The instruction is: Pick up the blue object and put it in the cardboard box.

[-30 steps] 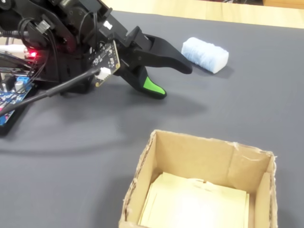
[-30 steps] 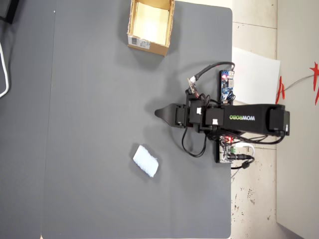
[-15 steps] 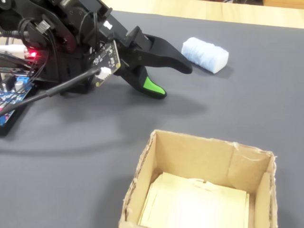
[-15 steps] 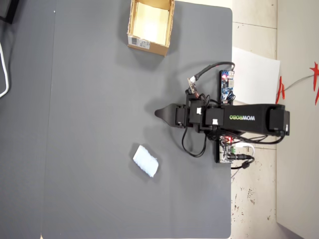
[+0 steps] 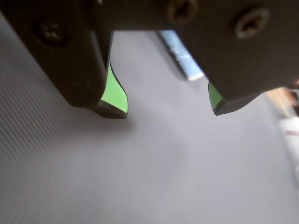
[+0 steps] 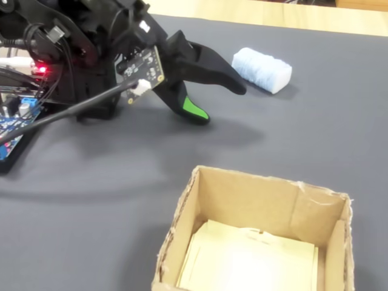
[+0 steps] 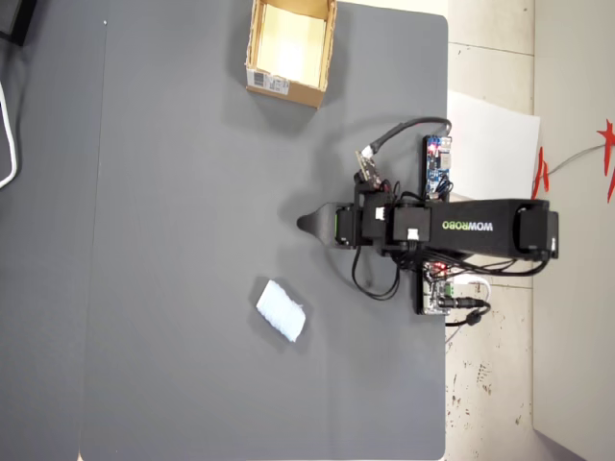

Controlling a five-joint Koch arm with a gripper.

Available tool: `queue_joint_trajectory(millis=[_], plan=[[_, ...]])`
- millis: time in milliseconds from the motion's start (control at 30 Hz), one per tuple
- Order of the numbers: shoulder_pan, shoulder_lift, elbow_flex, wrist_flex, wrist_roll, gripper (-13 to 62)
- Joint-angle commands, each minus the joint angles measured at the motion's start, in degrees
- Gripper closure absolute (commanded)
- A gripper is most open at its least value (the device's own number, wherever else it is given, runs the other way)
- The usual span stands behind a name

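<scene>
Low over the dark desk (image 7: 192, 144), the pincer (image 6: 221, 102) hangs with jaws parted, gripping nothing, while the blue object (image 6: 262, 70) lies just beyond its tips, well apart from the cardboard box (image 7: 289, 52).

A matt, finely ribbed grey mat (image 6: 315, 139) is seen. The blue object (image 6: 262, 70) looks soft and fuzzy. Rough tan cardboard forms the cardboard box (image 6: 242, 200). Matt black plastic, green-padded, makes up the gripper (image 5: 168, 109).
</scene>
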Motion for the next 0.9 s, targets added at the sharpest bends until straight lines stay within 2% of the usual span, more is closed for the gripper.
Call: queue_joint_trajectory(millis=[0, 533, 667, 867], plan=[[-1.93, 5.01, -2.81, 8.88, 3.25, 15.6], [-10.55, 2.90, -16.52, 18.63, 22.76, 15.6], [-14.50, -6.06, -27.07, 20.04, 30.50, 15.6], [-16.79, -14.77, -35.07, 22.50, 33.84, 15.6]])
